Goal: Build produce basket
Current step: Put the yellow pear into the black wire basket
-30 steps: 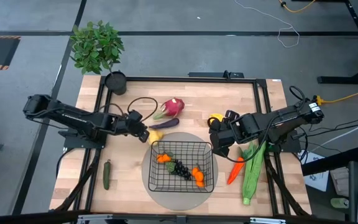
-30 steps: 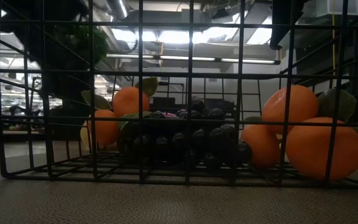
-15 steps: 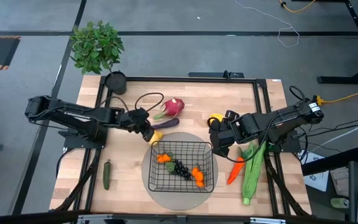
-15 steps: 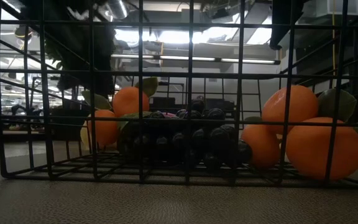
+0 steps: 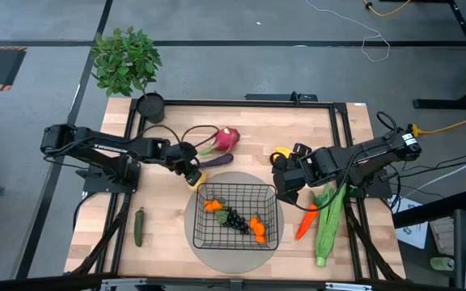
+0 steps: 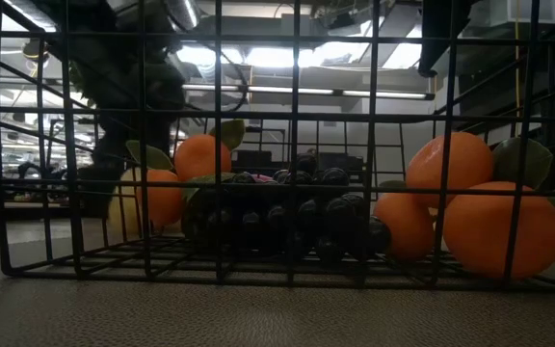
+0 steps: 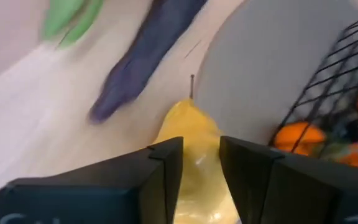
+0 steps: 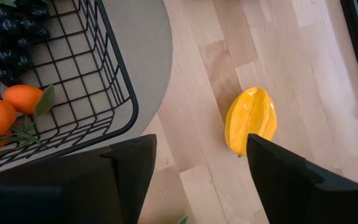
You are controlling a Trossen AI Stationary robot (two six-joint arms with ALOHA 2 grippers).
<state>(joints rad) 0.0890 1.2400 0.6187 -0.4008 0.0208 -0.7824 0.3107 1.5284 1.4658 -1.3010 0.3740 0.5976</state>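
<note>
Now the left gripper [image 7: 201, 158] squeezes a yellow pear [image 7: 191, 155] just beside the basket [image 5: 237, 217], probably to drop it in. Across the basket, the right gripper [image 8: 197, 165] waits partly open and empty near a yellow starfruit [image 8: 250, 120].

Black wire basket [image 6: 66, 145] holds orange fruits [image 6: 504, 229] and dark grapes [image 6: 287, 217]

I'm seeing a wooden table [image 5: 168, 218] carrying a round grey mat [image 5: 191, 222] with the basket [image 5: 239, 217] sitting on it. Lying on the wood are a cucumber [image 5: 139, 227] near left, dragon fruit [image 5: 226, 138] and eggplant [image 5: 213, 161] farther back, carrot [image 5: 305, 222] and green husk [image 5: 328, 223] right.
</note>
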